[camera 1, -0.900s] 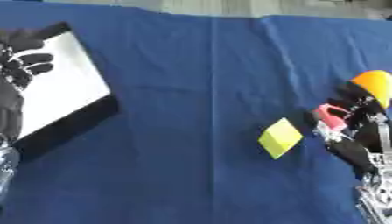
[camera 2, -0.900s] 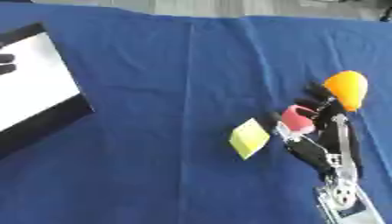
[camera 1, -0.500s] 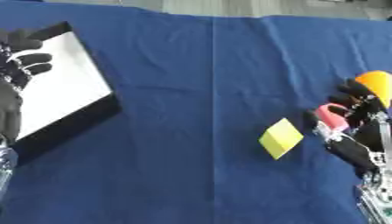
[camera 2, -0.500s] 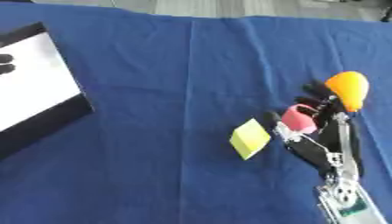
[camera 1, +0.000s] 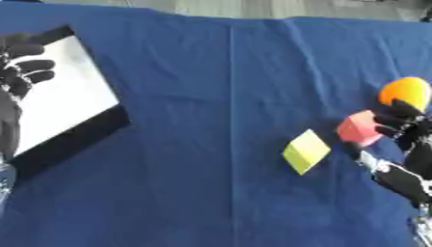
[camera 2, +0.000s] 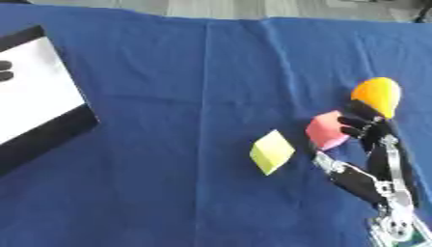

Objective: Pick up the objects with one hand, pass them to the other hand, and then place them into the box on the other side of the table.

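The pink block (camera 2: 327, 130), beside the orange ball (camera 2: 376, 93), now sits between the thumb and curled fingers of the right hand (camera 2: 364, 129), which has drawn back a little from it over the last second; the handover comes next. The yellow block (camera 2: 272, 151) lies nearby. The box (camera 1: 63, 101) holds nothing visible; the left hand (camera 1: 19, 72) hovers relaxed over it.

box (camera 1: 80, 140) far left, two blocks (camera 2: 272, 151) and ball right, on table (camera 2: 168, 72)
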Robot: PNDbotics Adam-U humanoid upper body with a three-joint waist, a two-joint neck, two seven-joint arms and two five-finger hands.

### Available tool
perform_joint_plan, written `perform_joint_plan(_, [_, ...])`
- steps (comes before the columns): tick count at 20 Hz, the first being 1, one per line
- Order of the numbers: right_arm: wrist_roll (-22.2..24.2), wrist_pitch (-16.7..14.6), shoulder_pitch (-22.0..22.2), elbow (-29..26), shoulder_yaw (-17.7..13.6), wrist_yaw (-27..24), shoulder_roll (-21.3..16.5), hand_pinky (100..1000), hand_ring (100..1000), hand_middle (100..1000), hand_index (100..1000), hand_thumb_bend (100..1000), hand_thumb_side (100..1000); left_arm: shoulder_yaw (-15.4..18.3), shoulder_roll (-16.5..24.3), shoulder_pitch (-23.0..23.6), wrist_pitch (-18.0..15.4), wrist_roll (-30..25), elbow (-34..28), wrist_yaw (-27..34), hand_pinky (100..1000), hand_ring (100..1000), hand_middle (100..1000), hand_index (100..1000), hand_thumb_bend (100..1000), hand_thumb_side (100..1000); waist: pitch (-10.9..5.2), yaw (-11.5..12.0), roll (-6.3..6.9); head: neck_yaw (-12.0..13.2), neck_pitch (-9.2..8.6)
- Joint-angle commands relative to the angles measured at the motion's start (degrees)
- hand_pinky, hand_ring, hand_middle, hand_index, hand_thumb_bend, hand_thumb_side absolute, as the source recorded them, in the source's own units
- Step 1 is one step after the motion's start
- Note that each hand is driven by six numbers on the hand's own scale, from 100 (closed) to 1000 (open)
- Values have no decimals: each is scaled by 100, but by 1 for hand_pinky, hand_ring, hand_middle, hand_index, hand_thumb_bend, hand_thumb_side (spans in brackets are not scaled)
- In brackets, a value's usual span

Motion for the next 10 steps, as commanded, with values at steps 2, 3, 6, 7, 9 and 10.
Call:
perform_joint_plan(2, [94, -312, 250, -72, -37, 97, -736, 776, 773, 795, 865, 675, 241, 4, 188, -3, 7, -21, -111, -28, 737, 654, 657, 791, 134, 840, -86, -17, -67, 34, -67])
perform_joint_plan(3, [107, -343, 312, -72, -58, 108, -882, 779, 775, 797, 865, 675, 242, 2, 192, 0, 9, -21, -110, -33, 737, 654, 657, 791, 134, 840, -83, -19, -71, 38, -71])
perform_joint_plan(6, [182, -399, 458, -72, -157, 180, -1335, 791, 781, 801, 864, 674, 243, 4, 198, 3, 11, -17, -108, -45, 737, 654, 657, 791, 134, 842, -73, -19, -83, 56, -92])
perform_joint_plan(7, [205, -428, 477, -72, -208, 187, -1485, 792, 781, 801, 864, 674, 242, 3, 199, 5, 13, -15, -105, -48, 737, 654, 657, 791, 135, 843, -69, -19, -87, 60, -98])
perform_joint_plan(9, [248, -498, 470, -72, -306, 120, -1730, 793, 781, 801, 864, 673, 243, -1, 199, 11, 17, -13, -99, -54, 737, 654, 657, 791, 136, 846, -64, -20, -93, 67, -105])
perform_joint_plan(10, [269, -534, 448, -72, -364, 60, -1847, 794, 781, 800, 864, 636, 289, -4, 199, 12, 19, -13, -95, -57, 737, 654, 658, 791, 136, 847, -62, -20, -96, 68, -105])
